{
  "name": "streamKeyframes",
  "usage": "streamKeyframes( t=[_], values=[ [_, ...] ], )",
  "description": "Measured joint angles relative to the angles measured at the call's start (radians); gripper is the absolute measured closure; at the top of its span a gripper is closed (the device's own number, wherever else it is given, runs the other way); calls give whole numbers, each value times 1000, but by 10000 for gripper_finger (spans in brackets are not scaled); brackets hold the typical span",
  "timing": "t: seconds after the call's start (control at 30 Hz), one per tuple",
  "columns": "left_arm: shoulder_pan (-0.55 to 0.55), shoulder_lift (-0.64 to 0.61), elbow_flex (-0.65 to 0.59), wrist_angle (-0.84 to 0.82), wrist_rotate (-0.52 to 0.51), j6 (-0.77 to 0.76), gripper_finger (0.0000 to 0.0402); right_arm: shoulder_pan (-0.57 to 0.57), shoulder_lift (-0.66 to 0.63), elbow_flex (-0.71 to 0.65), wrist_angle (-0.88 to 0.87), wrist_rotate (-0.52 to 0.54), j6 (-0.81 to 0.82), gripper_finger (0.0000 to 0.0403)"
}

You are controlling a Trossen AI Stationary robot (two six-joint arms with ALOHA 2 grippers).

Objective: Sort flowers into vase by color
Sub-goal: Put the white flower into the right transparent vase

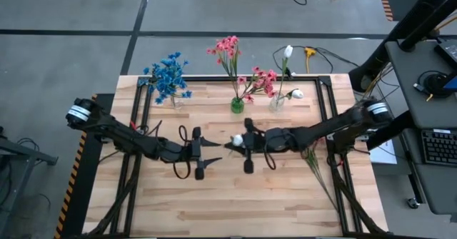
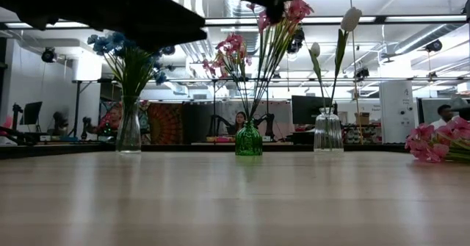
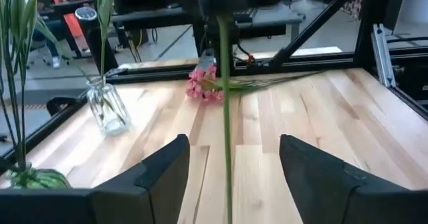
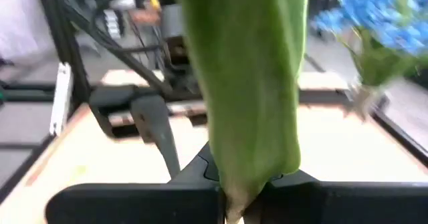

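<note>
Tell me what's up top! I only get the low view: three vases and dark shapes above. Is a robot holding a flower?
Observer: Yes. The right tool is shut on a white tulip bud stem, above mid-table.
Operator: What's the other arm doing?
Observer: The left tool faces it, open; the stem passes between its fingers without touching.
Operator: Where are those pink flowers at my right edge?
Observer: The loose pink flowers lie flat on the table, beneath the right arm.
</note>
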Motion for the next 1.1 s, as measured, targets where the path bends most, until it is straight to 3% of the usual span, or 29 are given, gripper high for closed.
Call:
streamKeyframes(
  t=[0.17,0.47,0.77,1.1],
  values=[
    [0,-53,13,-100,-1,-10,188,5,-160,41,-307,54,55,393],
    [0,-141,34,-236,-20,8,189,57,-387,25,-510,567,28,393],
    [8,-163,34,-250,-43,34,189,7,-490,29,-511,718,-3,393],
    [8,-178,34,-273,-69,54,190,-125,-513,29,-515,743,-31,394]
  ],
)
